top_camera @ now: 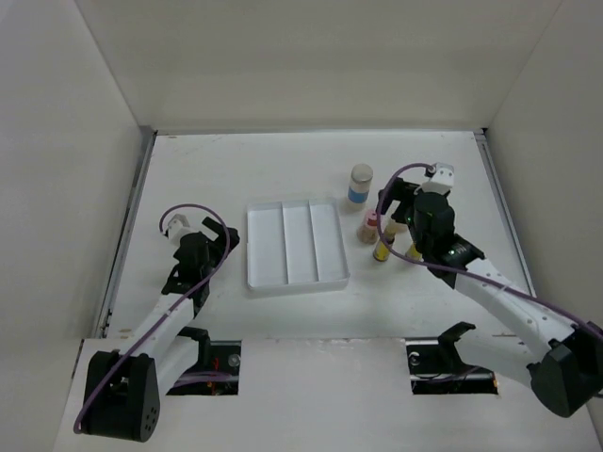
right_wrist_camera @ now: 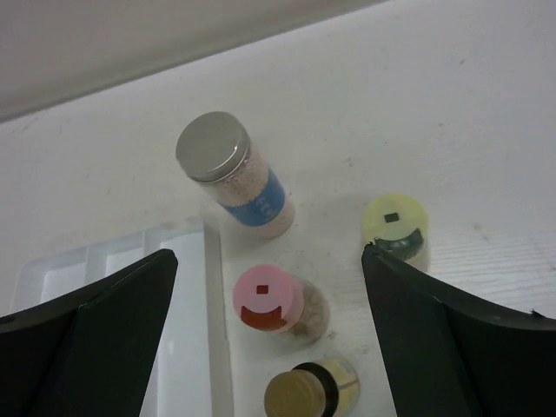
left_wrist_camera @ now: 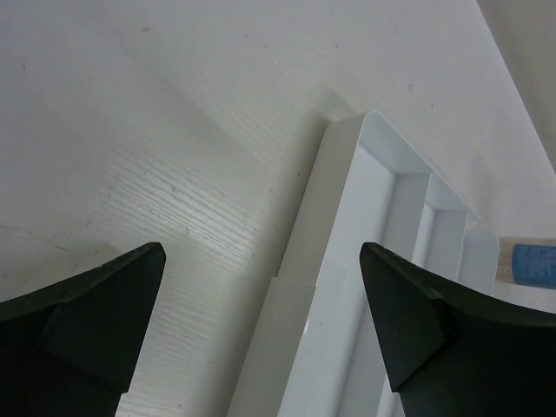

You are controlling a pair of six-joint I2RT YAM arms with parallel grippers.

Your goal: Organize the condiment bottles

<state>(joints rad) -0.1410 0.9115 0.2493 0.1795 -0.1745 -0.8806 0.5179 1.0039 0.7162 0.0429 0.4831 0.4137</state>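
Now R tool [right_wrist_camera: 267,254], fingers apart, hangs over upright pink-cap bottle [right_wrist_camera: 271,302], straight below; L tool [left_wrist_camera: 261,252], also apart, sits beyond tray [left_wrist_camera: 382,174], so R is nearer.

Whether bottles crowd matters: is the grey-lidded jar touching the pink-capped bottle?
Apart. The right wrist view shows bare table between the grey-lidded jar and the pink-capped bottle.

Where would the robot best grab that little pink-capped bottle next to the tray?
Probably from straight above with the right gripper, pinching the pink-capped bottle high, at its round cap. It stands upright, the tray wall beside it is low, and the dark-capped bottle crowds only its near side.
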